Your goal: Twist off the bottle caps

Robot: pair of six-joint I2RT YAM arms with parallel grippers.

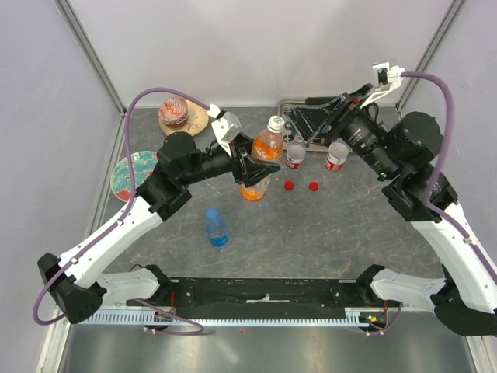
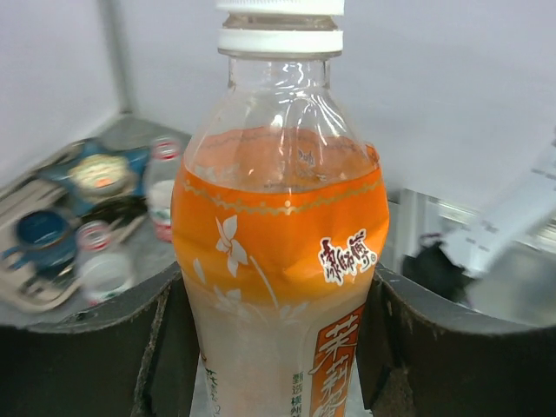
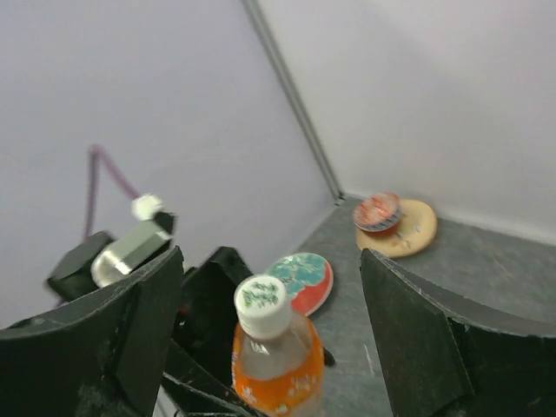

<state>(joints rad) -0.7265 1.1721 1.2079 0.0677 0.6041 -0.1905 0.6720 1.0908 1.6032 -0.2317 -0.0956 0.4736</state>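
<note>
My left gripper [image 1: 256,167] is shut on the lower body of the orange-liquid bottle [image 1: 266,148] and holds it tilted. Its white cap [image 1: 276,123] is on; it also shows in the left wrist view [image 2: 280,39] and the right wrist view [image 3: 261,304]. My right gripper [image 1: 309,124] is open and empty, to the right of the cap and apart from it. Two clear red-label bottles [image 1: 295,152] [image 1: 336,155] stand behind two loose red caps [image 1: 289,186] [image 1: 314,186]. The blue-tinted bottle [image 1: 217,228] stands capped near the front.
A metal tray [image 1: 289,105] with a blue cup [image 2: 39,234] sits at the back under my right gripper. A wooden coaster with a red bowl [image 1: 175,113] is at the back left. A teal-and-red plate [image 1: 128,177] lies by the left wall.
</note>
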